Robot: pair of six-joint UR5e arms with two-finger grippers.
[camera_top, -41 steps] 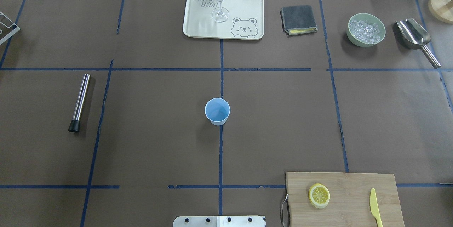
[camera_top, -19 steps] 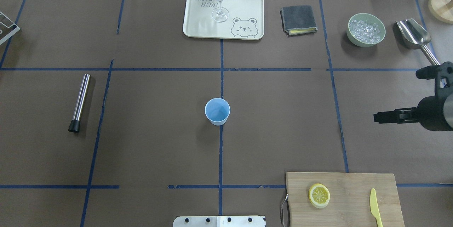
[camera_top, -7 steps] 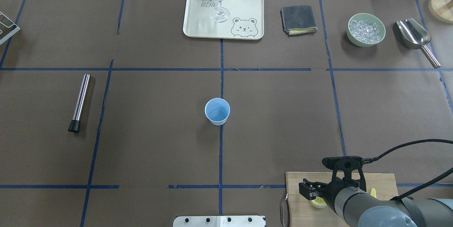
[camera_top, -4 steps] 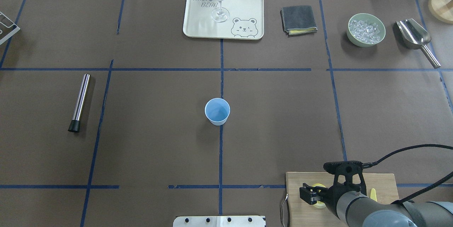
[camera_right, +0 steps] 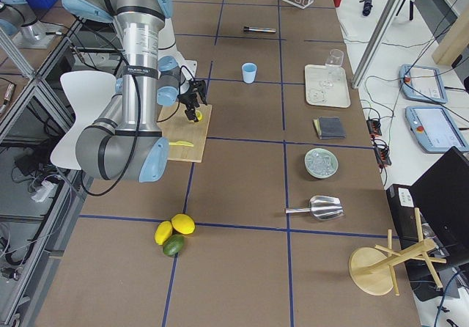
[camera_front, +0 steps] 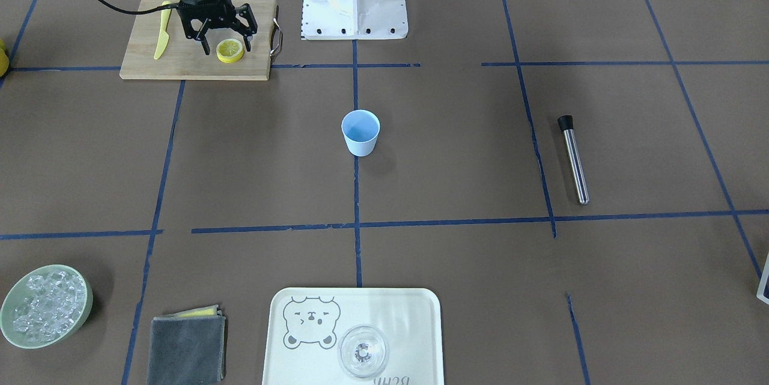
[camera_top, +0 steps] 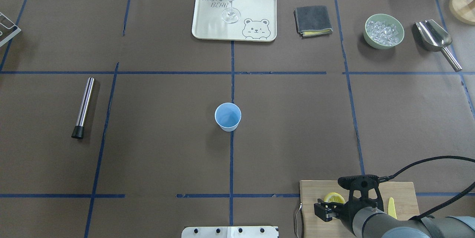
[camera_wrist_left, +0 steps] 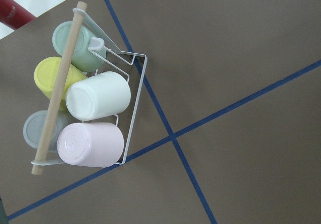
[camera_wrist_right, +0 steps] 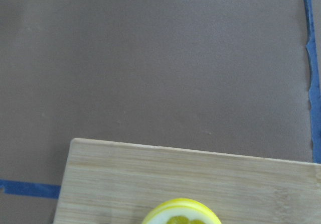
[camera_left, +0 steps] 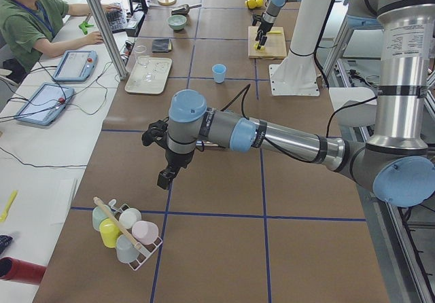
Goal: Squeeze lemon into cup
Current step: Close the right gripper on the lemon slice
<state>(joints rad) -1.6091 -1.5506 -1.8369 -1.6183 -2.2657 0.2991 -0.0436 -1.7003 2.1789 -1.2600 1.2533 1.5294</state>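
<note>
A: Anything new at the board?
B: Plenty. Bare of any arm a few seconds back. Then in from the right edge with the right gripper, across to the board, and down over the lemon. Only small shifts over the slice in the last second.
A: Gripping yet?
B: Not yet. Spread wide, holding nothing, with one finger on either side of the lemon in the front view. Touching the rind or not: cannot tell.
A: Where exactly, the lemon?
B: Flat on the board, in the same spot as at the start, near the knife. Half hidden under the wrist from overhead, and only just inside the lower edge of the wrist view.
A: And the cup?
B: Upright at mid-table, well apart from the board, untouched, seemingly empty.
A: Meaning what for the task?
B: Approach as good as done, probably. Next, judging by this: close on the rind, lift, carry to the cup, squeeze above the mouth. Worth a gentle pinch, being thin and apt to fold or slip out. Looks rather thick from the front, too. Maybe stacked on a second slice, hard to say.
A: Left gripper?
B: Far off, above a wire rack. Open or shut: cannot tell.
</note>
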